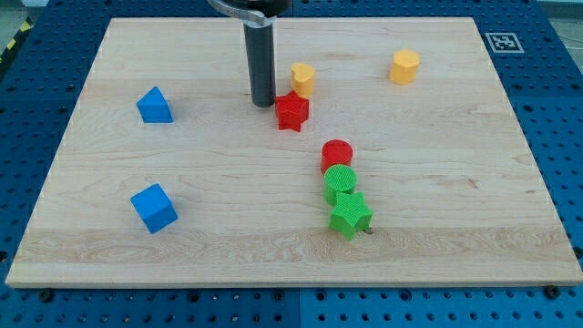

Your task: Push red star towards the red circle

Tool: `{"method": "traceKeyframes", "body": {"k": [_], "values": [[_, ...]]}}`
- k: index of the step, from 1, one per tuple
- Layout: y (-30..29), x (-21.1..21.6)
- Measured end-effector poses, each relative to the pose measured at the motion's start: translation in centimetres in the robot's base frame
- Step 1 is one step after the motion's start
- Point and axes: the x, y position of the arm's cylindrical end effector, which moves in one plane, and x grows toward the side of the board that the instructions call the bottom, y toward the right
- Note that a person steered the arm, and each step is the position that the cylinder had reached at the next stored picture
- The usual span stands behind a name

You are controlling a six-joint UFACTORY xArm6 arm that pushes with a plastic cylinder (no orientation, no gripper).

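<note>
Pale wooden board (182, 164) on blue pegboard has a square black-and-white marker (501, 41) just outside its top right corner; no readable writing. My tip (263, 102), a plain dark rod holding nothing, stands just left of the red star (292, 111), near the top edge. Below it, apart, sits the red circle (337, 153).

Two blue blocks (154, 106) (153, 208), two yellow (302, 76) (405, 66), two green (340, 181) (350, 217).

My tip (263, 102) sits just left of the red star (292, 111); yellow block (302, 77) just above star. Red circle (337, 154) lies below-right, touching green circle (340, 182), green star (350, 217) beneath. Blue blocks (155, 106) (153, 207) far left, another yellow block (405, 66) upper right.
</note>
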Motion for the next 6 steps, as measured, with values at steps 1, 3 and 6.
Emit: {"method": "traceKeyframes", "body": {"k": [1, 3, 6], "values": [[2.5, 1.1], [2.8, 3.1], [4.1, 3.6]]}}
